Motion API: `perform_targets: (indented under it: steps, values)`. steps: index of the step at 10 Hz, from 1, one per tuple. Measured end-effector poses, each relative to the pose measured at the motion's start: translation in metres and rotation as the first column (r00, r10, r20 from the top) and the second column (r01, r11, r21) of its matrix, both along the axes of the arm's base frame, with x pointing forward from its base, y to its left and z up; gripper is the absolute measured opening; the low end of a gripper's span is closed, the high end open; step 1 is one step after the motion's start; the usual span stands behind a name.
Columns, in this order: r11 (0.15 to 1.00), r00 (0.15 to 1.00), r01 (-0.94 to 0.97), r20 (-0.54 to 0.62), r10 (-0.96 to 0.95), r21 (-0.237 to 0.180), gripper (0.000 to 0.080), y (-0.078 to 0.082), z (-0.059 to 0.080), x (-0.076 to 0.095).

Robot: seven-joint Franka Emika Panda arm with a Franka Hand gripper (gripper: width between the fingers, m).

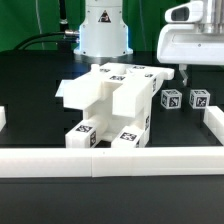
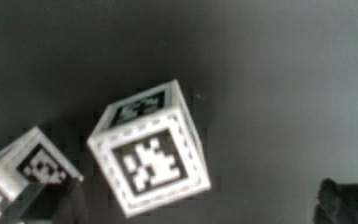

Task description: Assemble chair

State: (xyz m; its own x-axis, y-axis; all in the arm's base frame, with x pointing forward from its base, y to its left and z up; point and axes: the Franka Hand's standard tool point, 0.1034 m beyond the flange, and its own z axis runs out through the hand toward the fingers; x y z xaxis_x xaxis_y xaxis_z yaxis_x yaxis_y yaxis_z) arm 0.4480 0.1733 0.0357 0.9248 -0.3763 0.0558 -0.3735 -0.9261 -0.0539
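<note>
The partly joined chair [image 1: 112, 105] stands mid-table as a blocky white assembly of tagged panels and legs. Two small loose tagged white blocks [image 1: 172, 99] [image 1: 201, 99] lie to the exterior view's right of it. My gripper [image 1: 186, 72] hangs above and just behind these blocks, well clear of them. In the wrist view one block [image 2: 149, 150] shows large and tilted below the gripper [image 2: 208, 206], with the other block [image 2: 25, 170] at the frame's edge. The jaws stand wide and open with nothing between them. Two dark fingertips show.
White border rails run along the front [image 1: 110, 160], the left [image 1: 3, 117] and the right [image 1: 214, 125] of the black table. The robot's white base [image 1: 104, 30] stands behind the chair.
</note>
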Motion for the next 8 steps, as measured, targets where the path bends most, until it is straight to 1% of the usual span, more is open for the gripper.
perform_targets:
  steps: [3, 6, 8]
  values:
    - [1.000, 1.000, 0.000, -0.007, -0.001, -0.011, 0.0648, -0.003, -0.010, -0.003]
    - [1.000, 1.000, 0.000, -0.014, 0.000, -0.015, 0.0648, -0.003, -0.013, -0.005]
    - [1.000, 1.000, -0.001, -0.019, 0.001, -0.023, 0.0648, -0.006, -0.019, -0.007]
